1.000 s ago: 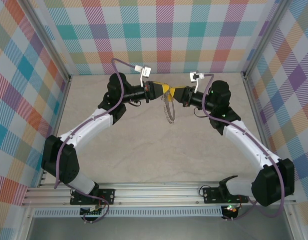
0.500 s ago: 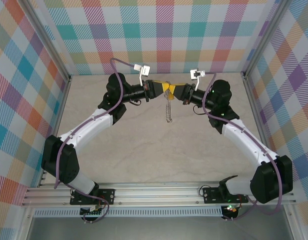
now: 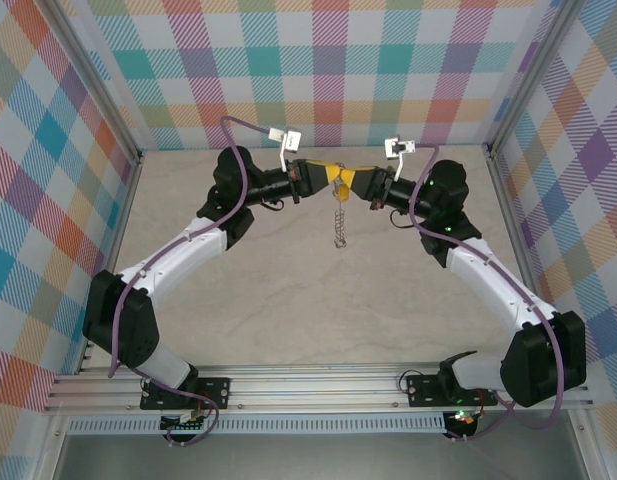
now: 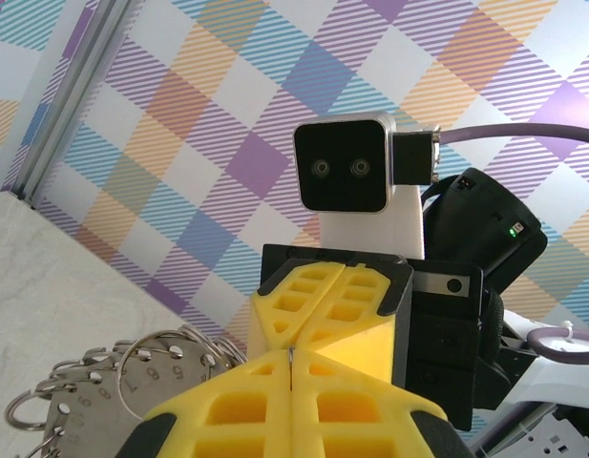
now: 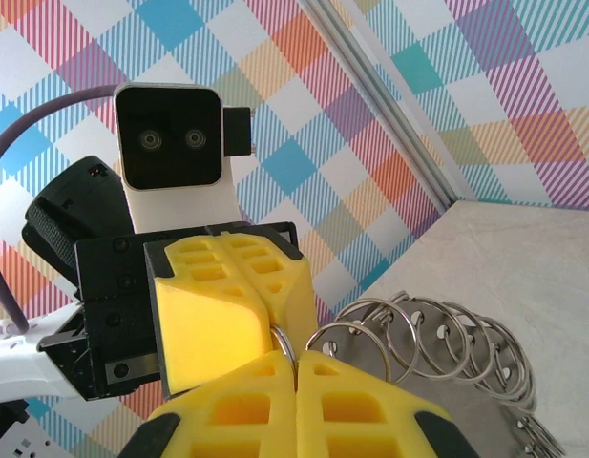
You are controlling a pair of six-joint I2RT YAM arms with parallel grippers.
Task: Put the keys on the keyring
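**A:** From above, where is the keyring?

**B:** The keyring [image 3: 339, 218] hangs as a thin, silvery, chain-like strip over the far middle of the table [image 3: 288, 290]. It drops straight from where the left gripper [image 3: 333, 177] and right gripper [image 3: 357, 181] meet tip to tip. I can't tell whether its lower end touches the table.

**A:** And the left wrist view?

**B:** The left gripper [image 4: 289, 363] has its yellow fingers pressed together, with a sliver of metal in the seam. The right gripper [image 4: 313, 315] faces it, tips touching, and is also closed. The keyring [image 4: 103, 391] sits at lower left, thin wire loops bunched around a grey plate with stamped digits.

**A:** Right wrist?

**B:** The right gripper [image 5: 296, 367] is clamped on one thin loop, which also runs under the left gripper [image 5: 261, 320]. The rest of the keyring [image 5: 437, 343] fans rightward as overlapping shiny rings.
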